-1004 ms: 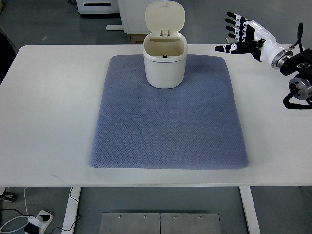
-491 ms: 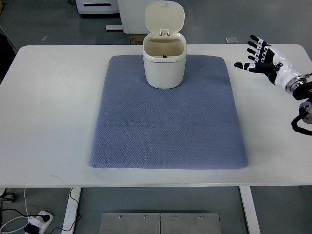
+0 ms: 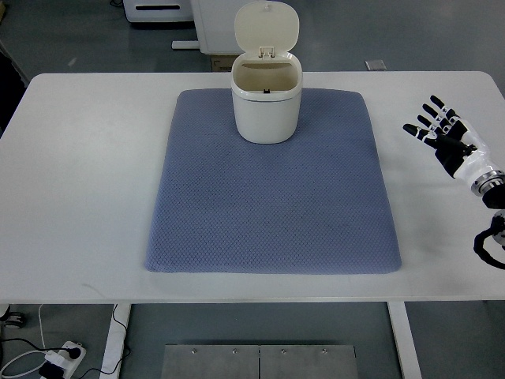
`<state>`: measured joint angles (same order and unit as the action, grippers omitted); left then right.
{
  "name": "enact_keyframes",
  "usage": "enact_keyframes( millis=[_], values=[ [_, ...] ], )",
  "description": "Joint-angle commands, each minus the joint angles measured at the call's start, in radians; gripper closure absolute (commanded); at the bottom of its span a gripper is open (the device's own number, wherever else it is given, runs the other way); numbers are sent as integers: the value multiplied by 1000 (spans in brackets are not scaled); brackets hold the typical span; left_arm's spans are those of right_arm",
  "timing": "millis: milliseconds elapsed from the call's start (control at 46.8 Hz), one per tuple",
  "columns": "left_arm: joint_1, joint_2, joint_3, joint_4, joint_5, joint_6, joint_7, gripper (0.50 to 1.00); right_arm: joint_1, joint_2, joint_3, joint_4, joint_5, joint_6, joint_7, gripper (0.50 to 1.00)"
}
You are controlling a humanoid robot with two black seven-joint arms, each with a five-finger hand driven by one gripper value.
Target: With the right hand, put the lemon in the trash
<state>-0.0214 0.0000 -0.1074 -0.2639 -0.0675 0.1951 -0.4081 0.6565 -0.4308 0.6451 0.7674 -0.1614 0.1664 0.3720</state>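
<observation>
The right hand [image 3: 443,134] hovers at the right edge, fingers spread, holding nothing.

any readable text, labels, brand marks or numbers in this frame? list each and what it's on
None readable.
Trash can and its raised lid: plain, no print visible.
Blue mat and white table: no markings.
Right robot hand: black and white segments only, no lettering visible.
White equipment on the floor behind the table: any marks too small to read.
</observation>
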Motion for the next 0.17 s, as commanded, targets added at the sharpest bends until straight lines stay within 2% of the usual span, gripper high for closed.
enact_keyframes(
  millis=[0,150],
  values=[
    [0,0,0,0,0,0,0,500,-38,10,53,39,-1,-25,2,500],
    [0,0,0,0,0,0,0,500,-83,43,116,96,0,-87,7,500]
  ],
)
